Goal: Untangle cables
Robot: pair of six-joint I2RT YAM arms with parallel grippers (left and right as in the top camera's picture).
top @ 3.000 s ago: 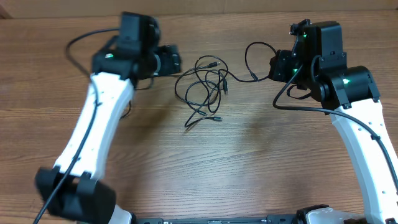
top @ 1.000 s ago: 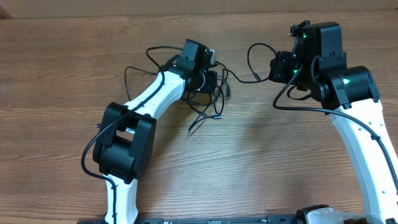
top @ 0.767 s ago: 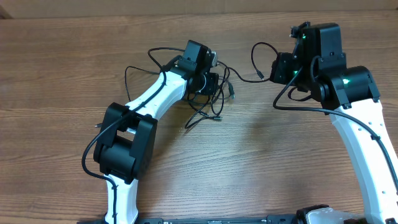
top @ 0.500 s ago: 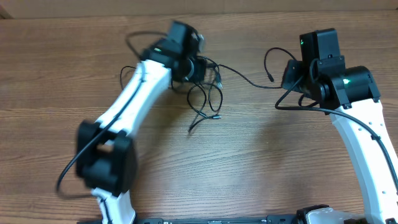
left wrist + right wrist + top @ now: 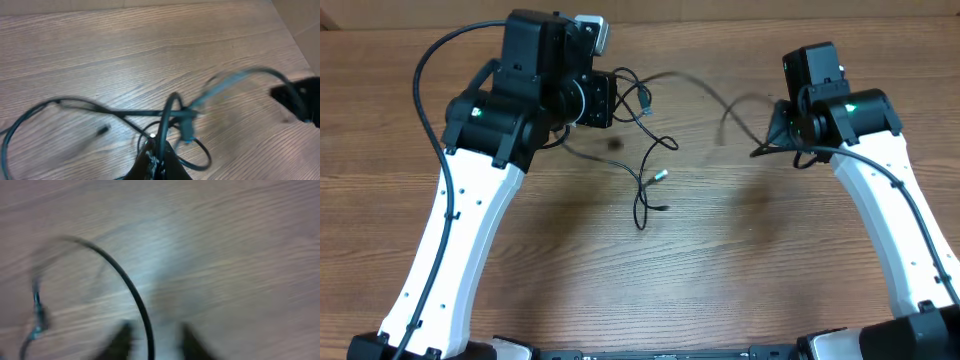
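A tangle of thin black cables hangs over the wooden table from my left gripper, which is shut on a strand near the knot. In the left wrist view the fingertips pinch one black cable, with loops and a blue-tipped plug beyond. One blurred strand arcs across toward my right gripper. In the right wrist view that gripper is open. A black cable runs loose between its blurred fingers.
The wooden table lies under both arms. A silver-tipped plug and a small loop dangle low in the middle. The left arm's own supply cable curves at the far left. Motion blur hides fine detail.
My left arm has swung up and to the left, dragging the tangle with it. The right gripper has opened and drawn back, and the strand it held now whips loose.
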